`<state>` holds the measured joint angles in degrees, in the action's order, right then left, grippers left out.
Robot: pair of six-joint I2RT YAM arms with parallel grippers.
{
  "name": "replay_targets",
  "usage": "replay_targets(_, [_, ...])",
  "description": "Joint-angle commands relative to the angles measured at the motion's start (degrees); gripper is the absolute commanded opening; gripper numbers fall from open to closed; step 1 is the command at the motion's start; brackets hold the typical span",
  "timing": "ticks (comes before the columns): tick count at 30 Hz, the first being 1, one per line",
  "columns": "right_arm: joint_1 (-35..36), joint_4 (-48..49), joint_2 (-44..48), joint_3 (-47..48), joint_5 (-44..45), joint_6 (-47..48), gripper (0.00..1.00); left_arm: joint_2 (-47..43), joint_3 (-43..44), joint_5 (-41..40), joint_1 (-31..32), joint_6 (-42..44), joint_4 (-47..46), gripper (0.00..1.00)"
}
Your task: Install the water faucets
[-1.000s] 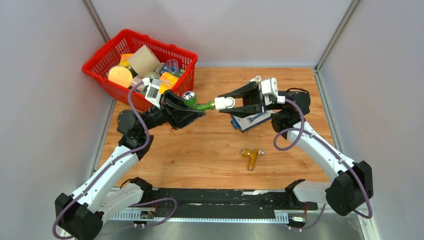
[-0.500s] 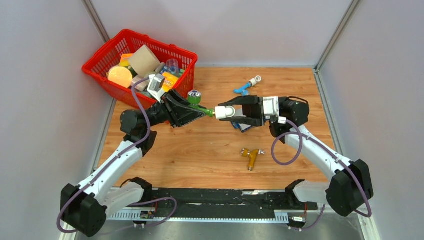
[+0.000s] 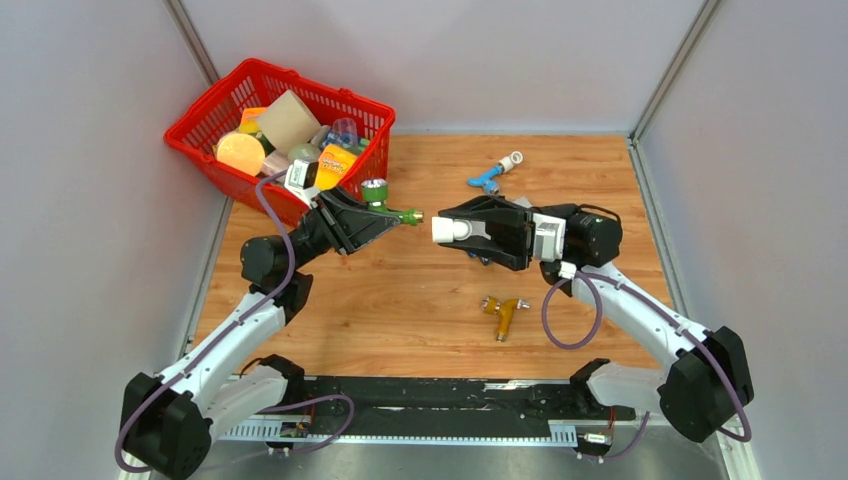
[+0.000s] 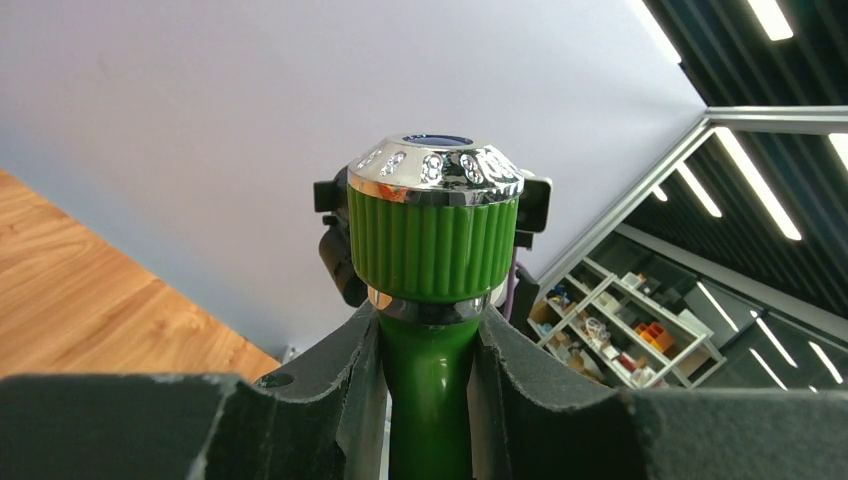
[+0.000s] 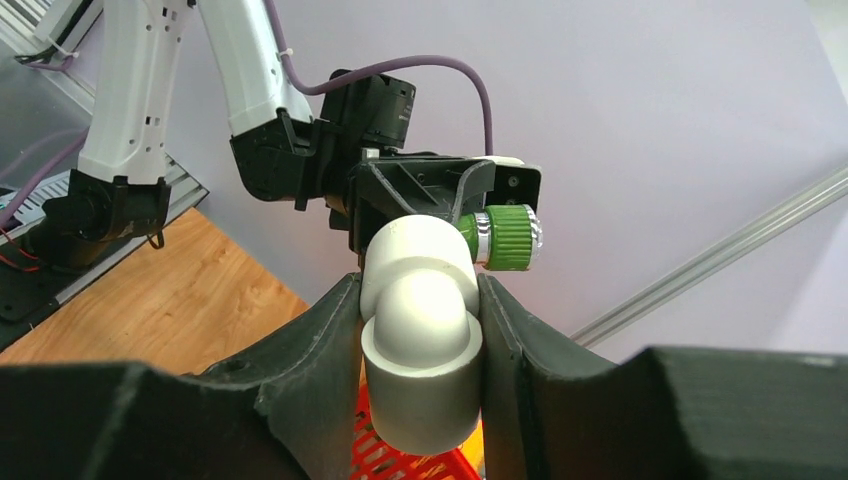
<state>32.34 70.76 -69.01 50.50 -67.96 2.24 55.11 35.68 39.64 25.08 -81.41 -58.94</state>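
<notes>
Since the frame half a second back, faucet and elbow have come apart: they sat tip to mouth, and the top view now shows a gap between them. We also note the left wrist has turned, so the knob sits differently.

Left gripper (image 4: 428,385): its two fingers are clamped tight on the stem of the green faucet (image 4: 432,245), just under the ribbed knob, which stands clear above them. Right gripper (image 5: 420,360): partly closed on the white elbow fitting (image 5: 418,290), one finger on each side of the bend and the open end pointing at the faucet.

Both parts are held in the air above the table (image 3: 400,300). Seen from above, the threaded tip lies slightly farther from the bases than the elbow's mouth, so the two axes are not quite in line.

Our judgement for the step:
- Bring tip and mouth onto one axis before closing the gap.
- Feed straight in.
- Turn only once the thread has caught, as a skewed start could cross-thread or twist the elbow in its grip.

The blue faucet (image 3: 488,180) and the orange-yellow faucet (image 3: 502,314) lie on the table, well apart. A red basket (image 3: 250,188) stands at the far left.
</notes>
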Motion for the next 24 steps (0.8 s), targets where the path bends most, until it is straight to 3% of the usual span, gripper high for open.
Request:
replay_targets(1, [1.67, -9.11, 1.6, 2.23, 0.38, 12.67, 0.0, -1.5, 1.41, -1.94, -0.21, -4.28, -1.18, 0.0])
replay_targets(4, [2.29, -16.7, 1.86, 3.37, 0.9, 19.11, 0.0, -1.24, 2.11, -0.71, -0.21, -6.31, -0.57, 0.0])
replay_targets(24, [2.38, -19.25, 1.25, 5.66, 1.35, 22.02, 0.0, -0.97, 3.95, 2.55, 1.02, -8.16, 2.16, 0.0])
